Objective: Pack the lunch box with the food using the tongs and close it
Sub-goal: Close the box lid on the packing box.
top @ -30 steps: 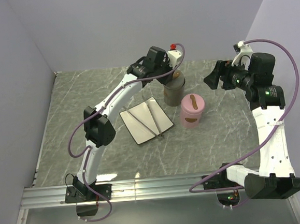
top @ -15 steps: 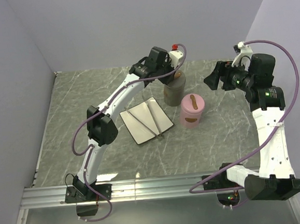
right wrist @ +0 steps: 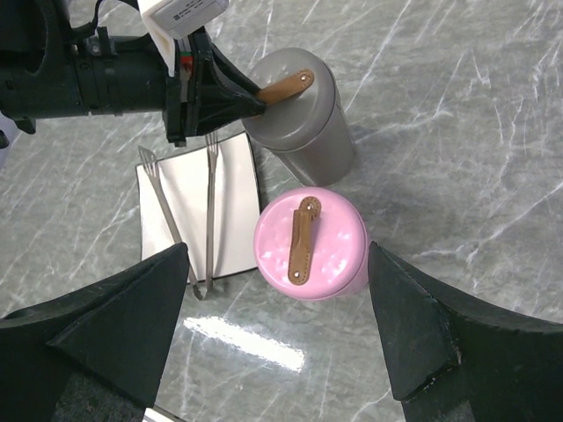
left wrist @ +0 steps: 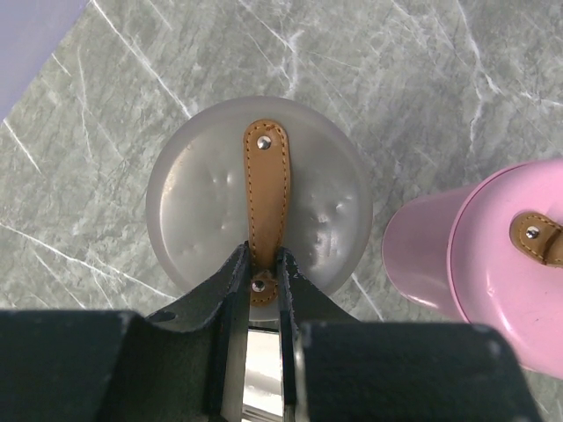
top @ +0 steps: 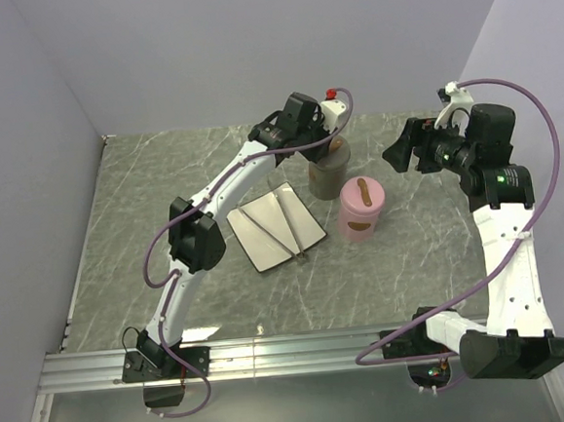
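Shows a grey marble table [top: 145, 202] from above, with two robot arms reaching in from the near edge.

Finds the left gripper [left wrist: 261, 264] at the far centre, fingers clamped together on the tan strap [left wrist: 266, 189] that crosses the lid of the grey lunch box [left wrist: 202, 202]. Finds the right gripper [top: 401, 151] raised at the far right, fingers wide apart, holding nothing.

Places the tongs [right wrist: 210, 202] flat on a white plate [right wrist: 233, 189], just left of the pink lunch box [right wrist: 325, 255] and near of the grey one, joined end nearest, tips pointing far. Reveals no food in any view; cannot tell whether any sits inside the closed boxes.

Judges the tongs thin, stiff, light and slick, probably springy, and likely to skid on the smooth plate. Suggests a hold across both arms about midway, so a squeeze closes the tips. Judges the strap soft and bendable, a fair handle for a light lid.

Counts one pair of tongs, one plate, two lidded round boxes (one grey, one pink), one strap on each lid, zero visible food pieces.
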Controlling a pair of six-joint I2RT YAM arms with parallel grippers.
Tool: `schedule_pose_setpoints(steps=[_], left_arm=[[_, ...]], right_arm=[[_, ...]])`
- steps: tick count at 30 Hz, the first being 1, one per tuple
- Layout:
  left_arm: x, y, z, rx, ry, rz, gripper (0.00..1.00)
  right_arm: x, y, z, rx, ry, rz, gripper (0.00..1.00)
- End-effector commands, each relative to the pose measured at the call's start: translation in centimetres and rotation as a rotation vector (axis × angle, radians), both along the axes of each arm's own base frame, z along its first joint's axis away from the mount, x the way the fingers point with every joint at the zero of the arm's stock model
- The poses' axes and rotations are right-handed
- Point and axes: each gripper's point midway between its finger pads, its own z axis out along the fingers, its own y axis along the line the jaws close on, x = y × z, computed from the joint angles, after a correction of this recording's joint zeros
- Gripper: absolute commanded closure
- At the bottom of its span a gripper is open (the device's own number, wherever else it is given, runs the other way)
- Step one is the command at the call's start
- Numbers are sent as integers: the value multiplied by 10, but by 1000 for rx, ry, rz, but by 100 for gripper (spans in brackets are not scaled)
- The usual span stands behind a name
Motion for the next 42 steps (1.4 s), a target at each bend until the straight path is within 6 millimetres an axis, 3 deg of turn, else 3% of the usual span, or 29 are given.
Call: schedule_pose_setpoints(steps=[1, 5, 10, 15, 19, 25, 35, 42], left_arm=[[1, -14, 23, -64, -47, -33, 92], [-1, -12, 34, -84, -63, -30, 76], [0, -13, 52, -118, -101, -26, 70], [2, -14, 45, -117, -93, -27, 68], [1, -18, 44, -129, -91, -38, 68], [0, -17, 58, -152, -108, -32, 57], [-12, -1, 124, -236, -188, -10, 52], [-16, 35, 166, -331, -181, 48, 46]], right_arm=[[-1, 0, 12, -8, -62, 7, 12], [5, 0, 5, -6, -43, 7, 12], [16, 5, 1, 20, -39, 35, 16], [32, 10, -6, 63, -6, 59, 22], [42, 12, -16, 86, 14, 67, 33], [63, 9, -29, 108, 19, 39, 39], [99, 10, -42, 150, 62, 34, 41], [120, 23, -56, 130, 112, 35, 35]])
